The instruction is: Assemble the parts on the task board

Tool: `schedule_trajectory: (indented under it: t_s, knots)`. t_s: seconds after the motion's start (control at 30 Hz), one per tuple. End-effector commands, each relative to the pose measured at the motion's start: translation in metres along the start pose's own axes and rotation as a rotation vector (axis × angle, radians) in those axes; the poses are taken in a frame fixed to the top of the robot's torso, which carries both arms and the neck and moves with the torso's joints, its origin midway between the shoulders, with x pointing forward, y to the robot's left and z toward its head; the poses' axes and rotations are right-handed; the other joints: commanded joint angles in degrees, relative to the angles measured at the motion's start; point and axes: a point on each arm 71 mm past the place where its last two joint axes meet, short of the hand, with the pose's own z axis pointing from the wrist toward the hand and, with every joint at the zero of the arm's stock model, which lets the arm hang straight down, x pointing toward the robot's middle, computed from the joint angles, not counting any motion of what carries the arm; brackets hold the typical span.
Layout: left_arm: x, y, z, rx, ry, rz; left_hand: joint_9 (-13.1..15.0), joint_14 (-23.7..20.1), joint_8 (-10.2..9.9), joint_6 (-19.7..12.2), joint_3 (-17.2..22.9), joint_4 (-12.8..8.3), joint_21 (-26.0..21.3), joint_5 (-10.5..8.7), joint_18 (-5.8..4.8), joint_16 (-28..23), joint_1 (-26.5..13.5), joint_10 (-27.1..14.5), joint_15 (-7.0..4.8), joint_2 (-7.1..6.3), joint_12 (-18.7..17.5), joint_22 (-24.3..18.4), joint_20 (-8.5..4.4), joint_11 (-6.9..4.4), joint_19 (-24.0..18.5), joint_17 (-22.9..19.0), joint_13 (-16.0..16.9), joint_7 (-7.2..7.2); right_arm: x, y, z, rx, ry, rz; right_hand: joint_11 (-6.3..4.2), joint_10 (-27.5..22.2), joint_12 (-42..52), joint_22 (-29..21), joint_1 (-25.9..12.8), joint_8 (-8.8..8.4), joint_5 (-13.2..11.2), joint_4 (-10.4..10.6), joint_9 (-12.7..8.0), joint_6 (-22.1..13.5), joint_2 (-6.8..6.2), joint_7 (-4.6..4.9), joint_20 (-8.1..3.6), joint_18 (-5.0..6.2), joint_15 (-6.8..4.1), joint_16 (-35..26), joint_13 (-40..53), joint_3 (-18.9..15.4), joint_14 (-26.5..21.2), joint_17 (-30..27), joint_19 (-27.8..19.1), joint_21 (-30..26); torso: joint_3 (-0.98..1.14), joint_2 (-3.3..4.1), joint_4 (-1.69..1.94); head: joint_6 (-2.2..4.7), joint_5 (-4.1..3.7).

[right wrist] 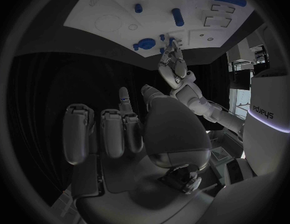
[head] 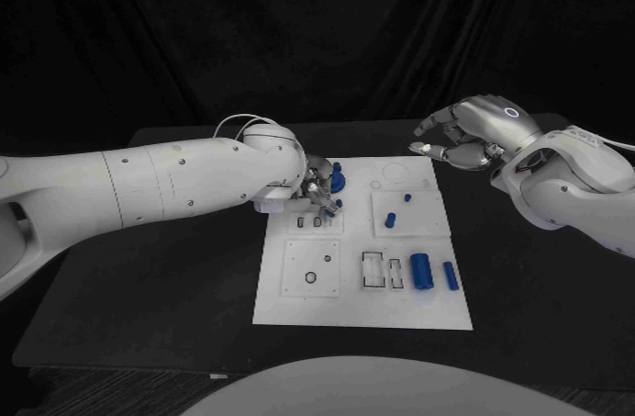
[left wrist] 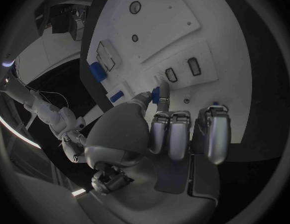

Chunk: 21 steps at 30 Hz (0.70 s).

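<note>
- White task board (head: 294, 310) lying flat in the middle of the black counter (head: 146, 297).
- Left robot hand (head: 317, 194) low over the far left part of the task board, fingers curled down; a small blue part (left wrist: 155, 97) seems pinched at the fingertips, just above two small dark slots (left wrist: 183, 70).
- Round blue part (head: 336, 177) standing on the task board just beside the left robot hand.
- Right robot hand (head: 466, 139) raised beyond the far right corner of the task board, fingers curled in, holding nothing, well apart from the parts.
- Large blue cylinder (head: 422, 271) and thinner blue pin (head: 451, 275) lying side by side on the near right part of the task board.
- Two short blue pins (head: 392, 219) near the centre of the task board.
</note>
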Motion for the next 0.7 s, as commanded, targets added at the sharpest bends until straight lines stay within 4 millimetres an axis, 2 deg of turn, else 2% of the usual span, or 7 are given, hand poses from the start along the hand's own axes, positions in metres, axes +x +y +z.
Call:
schedule_trajectory:
  t_s: [0.03, 0.17, 0.37, 0.7]
  knots:
    - [0.001, -0.002, 0.000, 0.017, -0.008, -0.001, 0.7, 6.1, -0.3, 0.6, 3.1, -0.3, -0.3, 0.73, 0.63, 0.2, -0.8, 6.1, -0.55, -1.43, 0.2, 8.4, -0.21, -0.23, 0.1, 15.1, 15.1, -0.04, 0.001, -0.002, -0.001, 0.027, 0.013, -0.001, 0.42, 6.0, 0.1, 12.3, 0.7, -0.11, 0.3, 0.0, 0.1, 0.3, 0.22, -0.03, 0.28, 0.25, 0.38, -0.4, 15.1, 0.3, 4.3, 5.4, 2.2, -0.3, 0.02, -0.03, 0.02, 0.00, 0.12]
    - [0.001, 0.001, -0.002, 0.007, -0.008, -0.003, 1.7, 6.1, -0.4, 0.8, 6.9, -0.8, -0.4, 0.94, 0.65, 0.2, -2.5, 6.1, -0.57, -2.96, 0.2, 8.4, -0.24, -0.25, 0.1, 15.1, 15.1, 0.00, 0.002, -0.002, -0.001, 0.031, 0.019, 0.000, 0.43, 6.0, 0.1, 12.3, 0.8, -0.14, 0.4, 0.0, 0.1, 0.3, 0.27, -0.02, 0.30, 0.29, 0.39, -0.4, 15.1, 0.4, 4.3, 5.4, 2.1, -0.5, 0.00, 0.00, 0.01, 0.00, 0.16]
    - [0.006, 0.011, -0.008, -0.019, 0.025, -0.070, 2.1, 6.1, -0.5, 0.8, 8.5, -1.0, -0.7, 0.61, 0.72, 0.2, -3.5, 6.1, -0.56, -3.63, 0.2, 8.3, -0.24, -0.25, -0.1, 15.1, 15.1, 0.00, 0.002, -0.003, -0.002, 0.038, 0.024, 0.000, 0.43, 6.0, 0.1, 12.2, 1.4, -0.29, 1.1, -0.2, 0.1, 0.3, 0.34, 0.00, 0.35, 0.36, 0.41, -0.5, 15.1, 0.6, 4.2, 5.1, 2.0, -0.7, 0.03, -0.02, 0.02, 0.00, 0.15]
    - [0.018, 0.032, -0.025, -0.074, 0.089, -0.192, 2.4, 6.1, -0.8, 0.6, 9.6, -1.0, -0.7, 0.38, 0.70, 0.2, -4.7, 6.1, -0.50, -3.94, 0.2, 8.4, -0.20, -0.14, -0.1, 15.1, 15.1, 0.15, 0.003, -0.004, -0.003, 0.044, 0.032, 0.000, 0.44, 6.0, 0.1, 12.1, 2.5, -0.64, 3.4, -0.5, 0.1, 0.5, 0.25, 0.01, 0.39, 0.40, 0.41, -0.6, 15.1, 1.1, 4.2, 4.9, 1.9, -1.0, 0.09, -0.03, -0.02, 0.00, 0.79]
